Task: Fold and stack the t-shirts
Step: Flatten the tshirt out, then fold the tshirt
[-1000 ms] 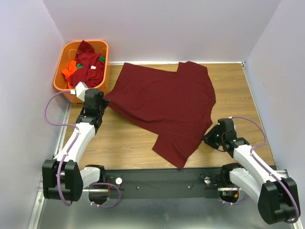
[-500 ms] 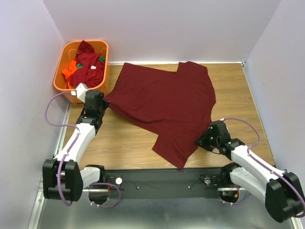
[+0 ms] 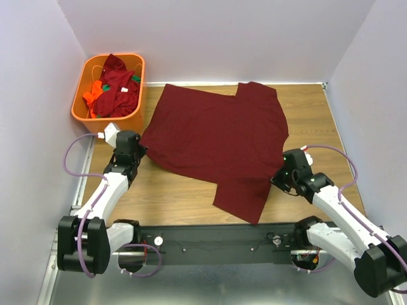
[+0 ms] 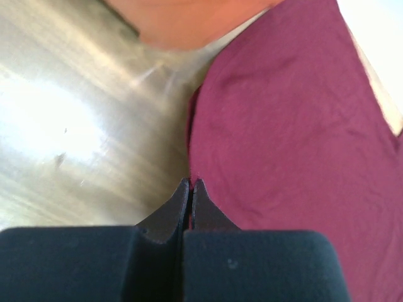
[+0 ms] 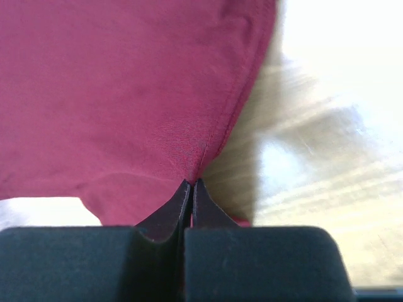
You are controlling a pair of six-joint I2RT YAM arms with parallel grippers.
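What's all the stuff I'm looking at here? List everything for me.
spread t-shirt: one, dark maroon, lying flat across the middle of the table
basket: one, orange plastic, far left corner of the table
heaped shirts: number unclear, mostly maroon with orange and green showing, piled in the basket
table: one, wood-grain brown, under it all
walls: pale lilac, at the left, back and right
left gripper: one, black, fingers closed at the spread t-shirt's left corner
right gripper: one, black, fingers pinched shut on the spread t-shirt's right edge
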